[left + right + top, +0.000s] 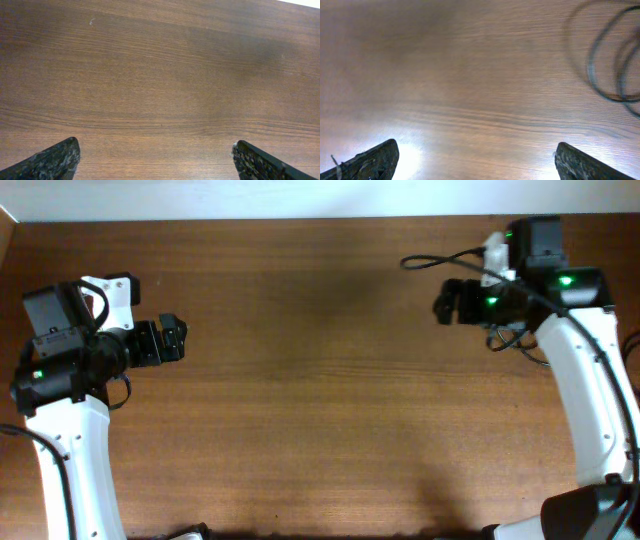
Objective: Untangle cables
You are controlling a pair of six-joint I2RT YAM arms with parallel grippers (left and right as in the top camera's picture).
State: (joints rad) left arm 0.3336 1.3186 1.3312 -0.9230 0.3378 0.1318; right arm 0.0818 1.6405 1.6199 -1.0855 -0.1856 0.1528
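Note:
Dark cables lie on the wooden table (320, 380) at the right of the overhead view, partly hidden by my right arm. My left gripper (183, 340) hovers at the left side, pointing right. It is open, with only bare wood between its fingertips (60, 160). My right gripper (438, 302) is at the far right, pointing left. It is open too (475, 147), with nothing between its jaws. A thin black cord (430, 260) loops out beside the right wrist and runs back to that arm. Blurred dark loops (605, 65) cross the upper right of the right wrist view. They are loose cords on the table.
The table's far edge meets a pale wall (300, 198) along the top of the overhead view. The white arm links (75, 460) (600, 400) stand over the left and right sides. Black cable lies on the table under the right wrist (520, 348).

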